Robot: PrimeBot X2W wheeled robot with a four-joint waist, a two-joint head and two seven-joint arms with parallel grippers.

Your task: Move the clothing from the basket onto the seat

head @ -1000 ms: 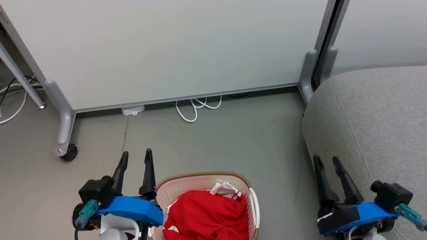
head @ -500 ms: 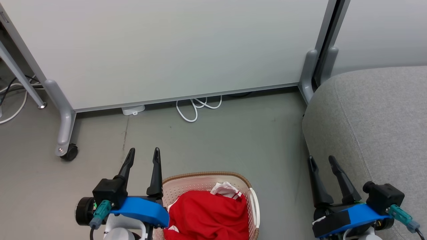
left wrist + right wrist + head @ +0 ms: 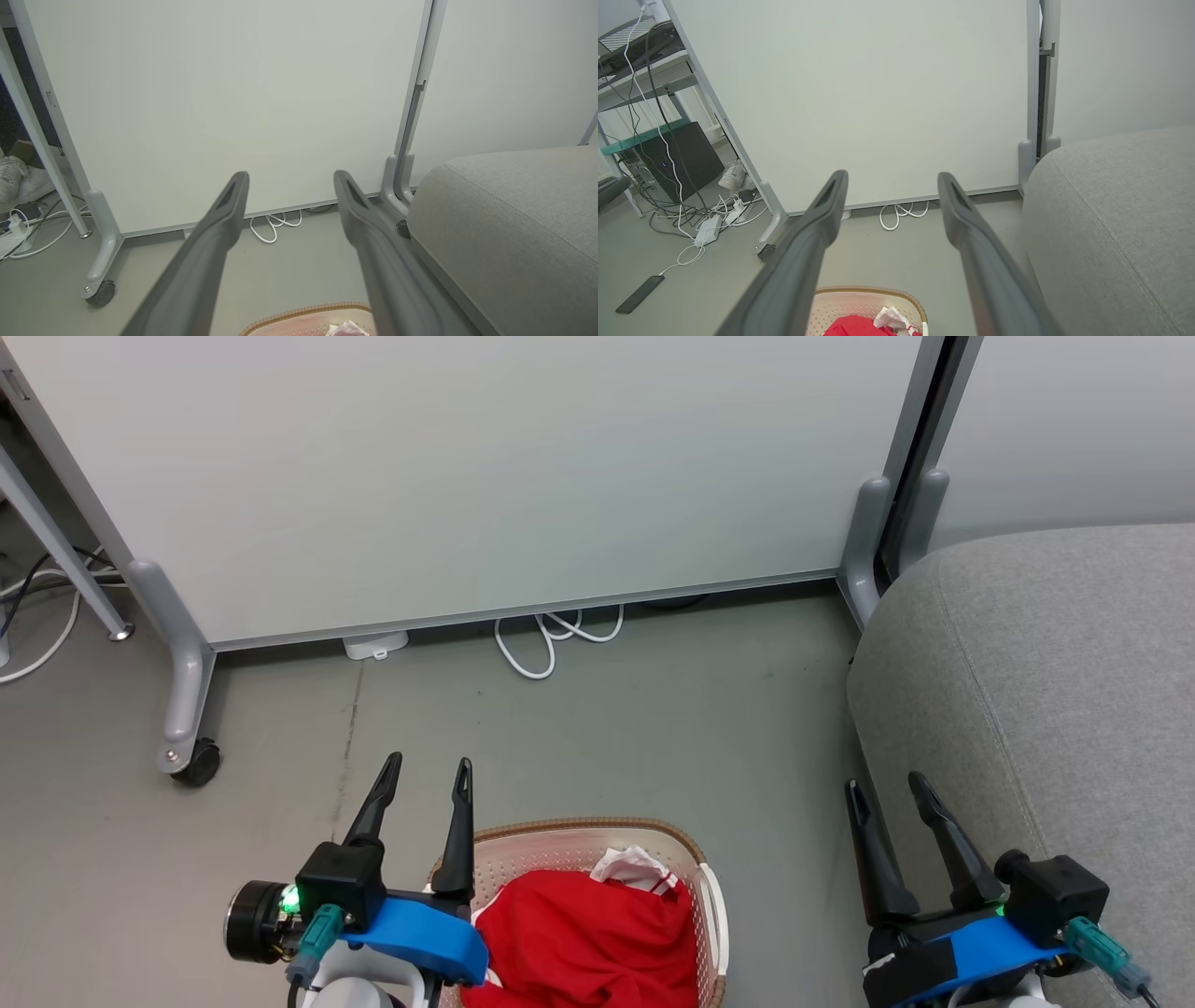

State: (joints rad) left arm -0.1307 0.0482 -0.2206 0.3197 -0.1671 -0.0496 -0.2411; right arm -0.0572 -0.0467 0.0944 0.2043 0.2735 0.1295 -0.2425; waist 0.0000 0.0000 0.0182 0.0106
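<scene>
Grey floor (image 3: 607, 737) bears the basket (image 3: 579, 824) of ungrasped clothing (image 3: 579, 933); left gripper (image 3: 430, 761) and right gripper (image 3: 884, 782), jaws wide, should next reach in.

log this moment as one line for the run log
stage: pre-grasp | left gripper: open, empty, by basket rim | right gripper: open, empty, beside seat | clothing: in basket

The left gripper (image 3: 429, 763) is held low at lower left of the head view, fingers spread apart and pointed forward, empty. The right gripper (image 3: 884, 782) is held at lower right, fingers likewise parted, tilted slightly leftward, empty.
</scene>
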